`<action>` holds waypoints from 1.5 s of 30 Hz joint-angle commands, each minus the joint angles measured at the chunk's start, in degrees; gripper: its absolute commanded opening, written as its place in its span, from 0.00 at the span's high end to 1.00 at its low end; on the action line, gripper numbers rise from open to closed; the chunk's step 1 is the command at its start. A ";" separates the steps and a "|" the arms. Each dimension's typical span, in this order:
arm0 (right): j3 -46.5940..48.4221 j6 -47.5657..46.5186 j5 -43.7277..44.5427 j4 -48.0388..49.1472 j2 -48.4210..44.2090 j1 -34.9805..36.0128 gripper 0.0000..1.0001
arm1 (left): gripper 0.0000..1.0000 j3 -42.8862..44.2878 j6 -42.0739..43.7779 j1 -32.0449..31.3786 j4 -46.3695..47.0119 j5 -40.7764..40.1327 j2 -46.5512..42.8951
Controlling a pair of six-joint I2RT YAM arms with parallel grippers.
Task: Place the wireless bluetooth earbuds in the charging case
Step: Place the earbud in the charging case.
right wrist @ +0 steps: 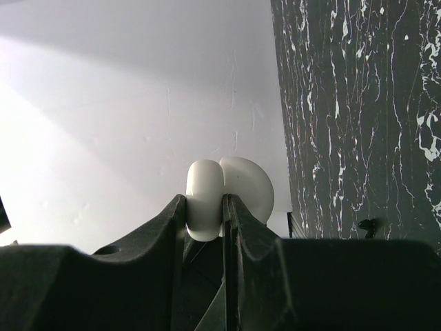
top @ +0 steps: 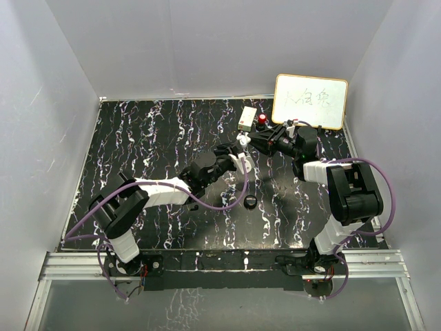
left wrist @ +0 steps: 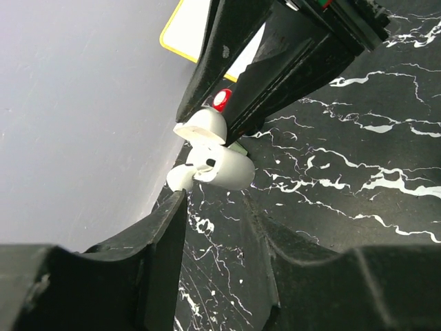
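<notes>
The white charging case [right wrist: 205, 196] stands between the pads of my right gripper [right wrist: 205, 207], which is shut on it, and its lid [right wrist: 251, 183] hangs open to one side. In the left wrist view the case [left wrist: 213, 167] floats above the table just beyond my left gripper [left wrist: 217, 207], whose jaws stand apart with only tabletop between them. From above, the case [top: 241, 140] sits between the right gripper [top: 249, 143] and the left gripper [top: 236, 157] at mid-table. I cannot make out the earbuds; a dark spot shows in the case's opening.
A black round puck [top: 251, 201] lies on the marbled black table [top: 151, 138] near the middle front. A small white box [top: 247, 118] and a red-capped object [top: 262, 120] sit at the back, beside a yellow-framed whiteboard [top: 310, 101]. White walls close in three sides.
</notes>
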 commanded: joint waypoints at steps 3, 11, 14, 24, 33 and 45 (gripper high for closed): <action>2.03 0.32 -0.01 4.59 0.21 -0.52 1.00 | 0.62 -1.42 -1.48 -0.27 4.45 -2.74 -3.80; 1.86 0.51 -0.38 5.99 0.20 -1.37 1.00 | 0.58 -5.38 -4.20 0.83 5.86 -7.09 -8.42; 1.48 0.52 -0.97 7.47 0.44 -1.84 1.00 | 0.56 -7.43 -7.21 2.08 5.12 -8.48 -11.73; -1.06 -0.57 -2.62 16.40 2.48 -2.47 1.00 | 0.46 0.45 -30.60 3.80 -10.24 -19.10 -15.79; -2.49 -2.40 -2.92 17.61 2.48 -2.39 1.00 | 0.31 7.58 -47.95 4.82 -22.18 -13.52 -13.57; -2.32 -3.78 -3.68 15.88 1.25 -2.39 1.00 | 0.18 7.85 -50.72 4.96 -22.87 -7.59 -11.66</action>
